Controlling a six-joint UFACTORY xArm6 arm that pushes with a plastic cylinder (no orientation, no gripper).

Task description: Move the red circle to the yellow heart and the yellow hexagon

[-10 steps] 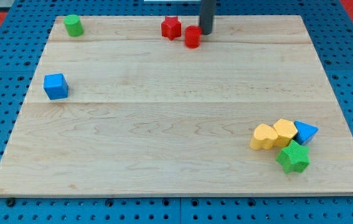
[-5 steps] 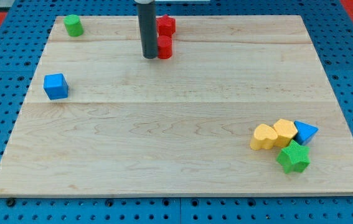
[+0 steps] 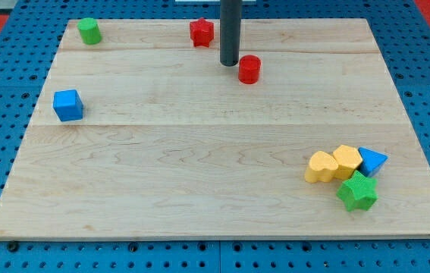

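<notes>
Camera view: no pincer on this rig, so there is no open-or-closed state to give; the arm ends in a dark rod, and my tip (image 3: 230,64) sits on the counter (image 3: 199,174) near the view's top, a bit right of centre.

Task piece: the red circle (image 3: 249,69) is just beside my tip, on its right and slightly toward the view's bottom. Whether they touch I can't tell; any gap is very small.

Targets: the yellow heart (image 3: 321,167) and yellow hexagon (image 3: 346,161) are touching each other, well apart from my tip, down toward the view's lower right. A blue triangle (image 3: 371,161) sits against the hexagon's right side and a green star (image 3: 357,191) is tucked just below the pair.

Others, all clear of the line: red block (image 3: 202,32) (shape unclear, maybe a star or pentagon) just up-left of my tip; green block (image 3: 89,31), cylinder-ish, far left of it at the top edge; blue cube (image 3: 68,105) far left and lower.

Progress, my read: early. The circle is off the top edge but most of the diagonal across the counter remains. Nothing is delivered yet.

Left to do: my tip is on the circle's upper-left, which is about the right side for pushing down-right. The open side of the yellow pair faces up-left, so a straight diagonal push should land it there. Main risk is the round block slipping off the rod sideways, or overshooting and knocking the cluster apart.
</notes>
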